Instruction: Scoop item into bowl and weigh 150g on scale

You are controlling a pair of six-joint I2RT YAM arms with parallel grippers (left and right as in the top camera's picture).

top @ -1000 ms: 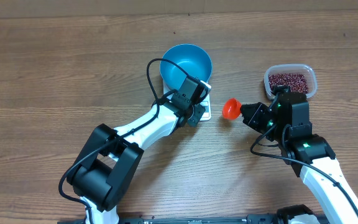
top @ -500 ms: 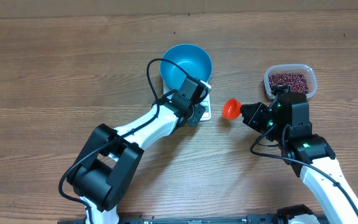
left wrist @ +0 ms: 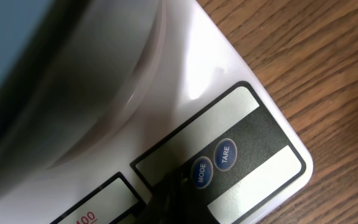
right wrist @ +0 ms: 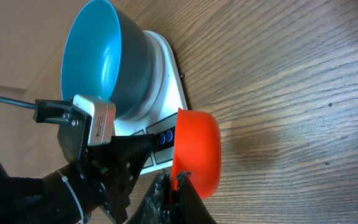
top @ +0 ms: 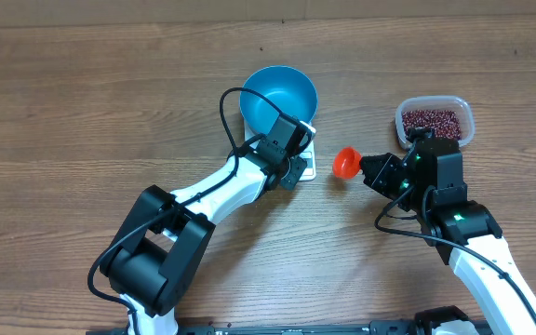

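Zeroing the scale before the first scoop.
The left hand, pinched shut and empty, touches the scale panel beside the MODE button; the empty blue bowl sits on the scale. The right hand is clamped on the orange scoop, between scale and the beans in their clear tub; next it likely swings there to dig.

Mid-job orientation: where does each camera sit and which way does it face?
Overhead: above the table, looking down; both arms, bowl, scale, bean tub.
Left wrist: close over the scale's buttons, bowl edge upper left; left gripper tip at bottom.
Right wrist: low, facing bowl and scale; right gripper holds orange scoop.
Shared: bowl and scale.
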